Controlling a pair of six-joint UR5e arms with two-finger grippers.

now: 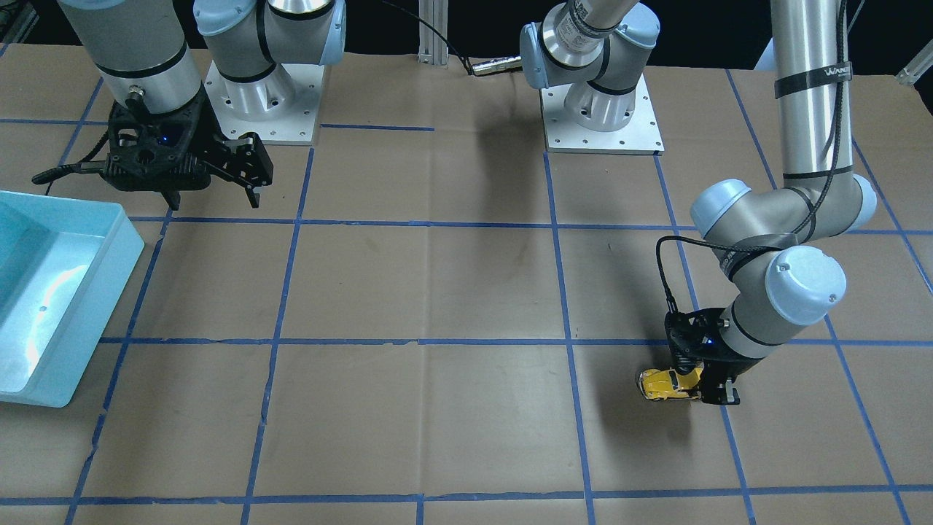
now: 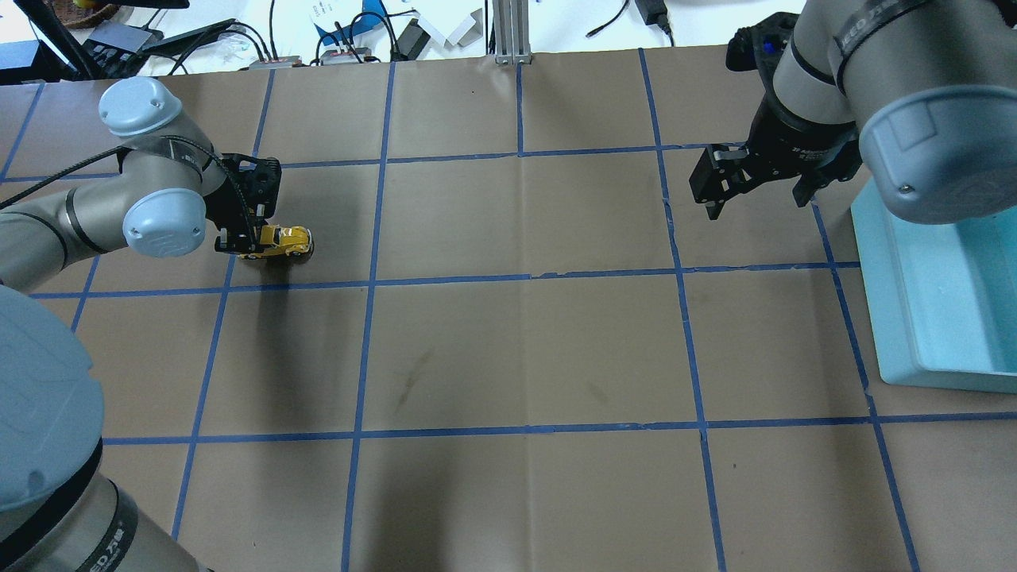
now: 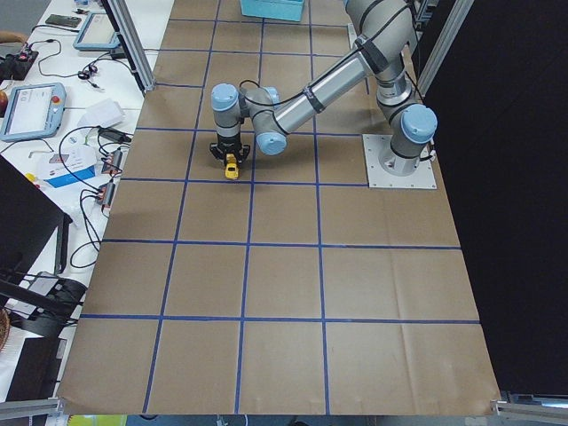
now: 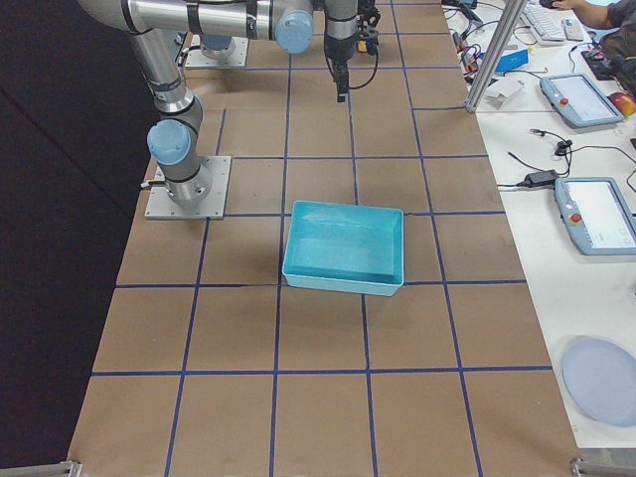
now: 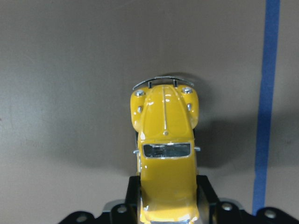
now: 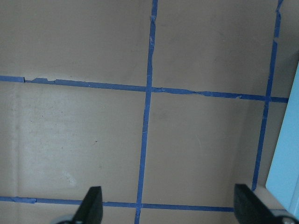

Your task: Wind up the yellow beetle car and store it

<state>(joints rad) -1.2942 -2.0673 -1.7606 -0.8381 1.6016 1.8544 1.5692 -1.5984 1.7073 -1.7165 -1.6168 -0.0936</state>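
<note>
While the left gripper [image 1: 705,391] clamps the yellow beetle car [image 5: 166,135] by its rear, low at the left part of the table [image 2: 516,349], wide taped squares separate it from the light blue bin [image 2: 878,302] at the right edge. The right gripper [image 6: 172,209] hangs spread open beside the bin. The left wrist view shows the clamping.

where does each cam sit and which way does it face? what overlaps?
Front-facing: across the table, facing the robot; left gripper on the yellow beetle car at view's right.
Overhead: behind the shoulders, looking forward and down; right gripper and blue bin at view's right.
Exterior left: table end, looking along it; left arm in upper half.
Exterior right: opposite end; bin near, right arm at top.
Left wrist: down its fingers at the clamped car.
Right wrist: open fingers over table, bin edge.
Shared: car in front-facing, overhead, exterior left, left wrist.
</note>
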